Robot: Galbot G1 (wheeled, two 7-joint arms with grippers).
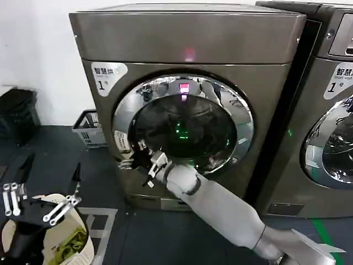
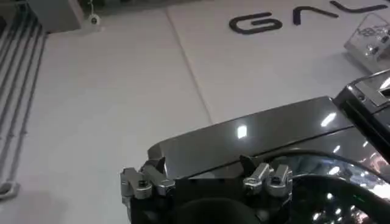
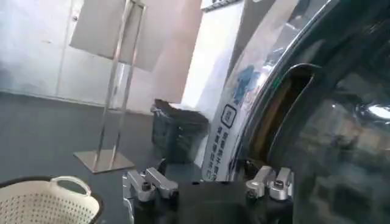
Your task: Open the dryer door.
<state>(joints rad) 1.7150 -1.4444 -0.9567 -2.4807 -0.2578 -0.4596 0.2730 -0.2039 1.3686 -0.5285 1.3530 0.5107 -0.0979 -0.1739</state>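
Observation:
The dryer [image 1: 187,38] is a bronze-grey box with a white sticker marked "1" [image 1: 107,74]. Its dryer door [image 1: 185,124] has a wide chrome ring around dark glass and looks flush with the front. My right gripper [image 1: 146,159] is at the door's left edge, low on the chrome ring, and stands open. In the right wrist view the right gripper [image 3: 204,173] has the door [image 3: 341,122] and a narrow recess at its rim just ahead. My left gripper [image 1: 38,201] hangs open at the lower left, away from the machine. The left wrist view has the left gripper [image 2: 201,167] facing the dryer top [image 2: 256,137].
A twin machine [image 1: 325,110] stands close on the right. A grey crate [image 1: 88,128] and a black bin [image 1: 19,116] sit on the floor to the left. A white basket with green cloth [image 1: 71,237] is under my left gripper. A metal stand [image 3: 113,91] stands farther left.

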